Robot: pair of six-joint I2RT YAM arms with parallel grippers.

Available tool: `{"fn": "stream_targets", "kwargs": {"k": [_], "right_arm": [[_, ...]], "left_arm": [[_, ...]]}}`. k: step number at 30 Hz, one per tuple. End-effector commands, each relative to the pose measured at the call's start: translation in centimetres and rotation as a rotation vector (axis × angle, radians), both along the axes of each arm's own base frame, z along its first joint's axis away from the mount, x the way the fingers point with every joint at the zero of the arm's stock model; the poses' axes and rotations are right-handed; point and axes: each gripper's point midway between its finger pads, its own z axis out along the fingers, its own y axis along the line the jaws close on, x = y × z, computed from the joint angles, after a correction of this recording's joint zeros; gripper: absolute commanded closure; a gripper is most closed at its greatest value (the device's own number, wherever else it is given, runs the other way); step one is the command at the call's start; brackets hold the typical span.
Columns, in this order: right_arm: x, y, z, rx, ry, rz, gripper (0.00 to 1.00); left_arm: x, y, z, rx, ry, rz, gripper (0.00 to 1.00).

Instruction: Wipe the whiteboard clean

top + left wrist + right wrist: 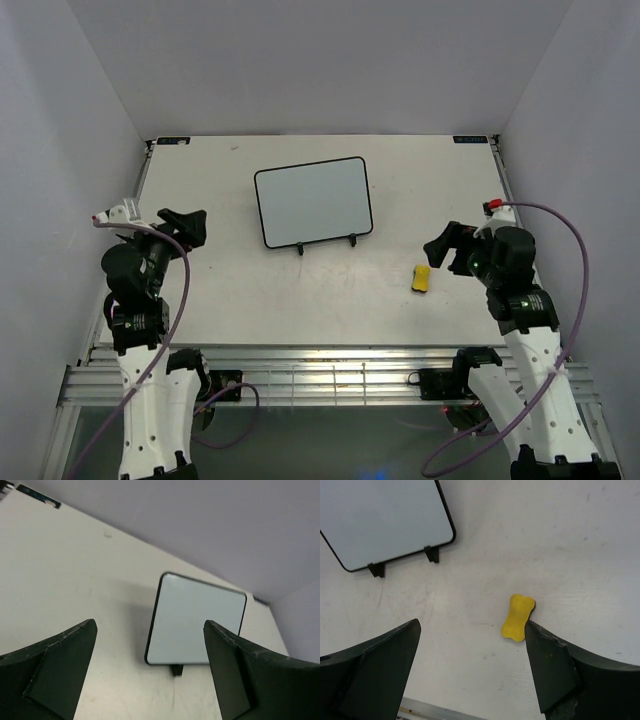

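The whiteboard (313,201) stands propped on a stand in the middle of the table, its white face blank. It also shows in the left wrist view (196,621) and the right wrist view (382,517). A yellow bone-shaped sponge (421,278) lies flat on the table to the board's right; in the right wrist view the sponge (517,617) sits beside the right finger's tip. My left gripper (187,225) is open and empty, left of the board. My right gripper (446,246) is open and empty, just above and to the right of the sponge.
The stand's two black feet (325,242) stick out below the board's near edge. Purple walls enclose the table on three sides. A metal rail (330,380) runs along the near edge between the arm bases.
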Motion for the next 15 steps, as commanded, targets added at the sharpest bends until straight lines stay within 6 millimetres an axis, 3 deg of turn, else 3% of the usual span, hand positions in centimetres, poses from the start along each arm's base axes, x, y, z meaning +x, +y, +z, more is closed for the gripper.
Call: {"fn": "stream_targets", "kwargs": {"k": [1,3,5,6,9,15], "right_arm": [[-1.0,-2.3,5.0,-0.101,-0.117,-0.065,0.10],[-1.7,-2.0,7.1,-0.107,-0.165,-0.031,0.10],[-2.4,-2.4,9.1,-0.134,-0.216,-0.030,0.10],[-2.9,-2.8,8.9,-0.162,-0.202,-0.034,0.10],[-4.2,-4.6,10.0,-0.226,-0.216,-0.101,0.10],[-6.5,-4.5,11.3,-0.238,-0.271,-0.066,0.10]], "left_arm": [[-3.5,-2.8,-3.8,0.106,0.202,-0.139,0.02],[-4.2,-3.2,-2.5,0.116,0.198,-0.156,0.02],[-5.1,-3.9,-2.4,0.152,0.243,-0.187,0.02],[-5.5,-3.6,-0.9,0.173,0.226,-0.165,0.02],[-7.5,-4.4,-0.5,0.242,0.219,-0.210,0.02],[-10.0,-3.1,1.5,0.296,0.096,-0.114,0.02]]}}
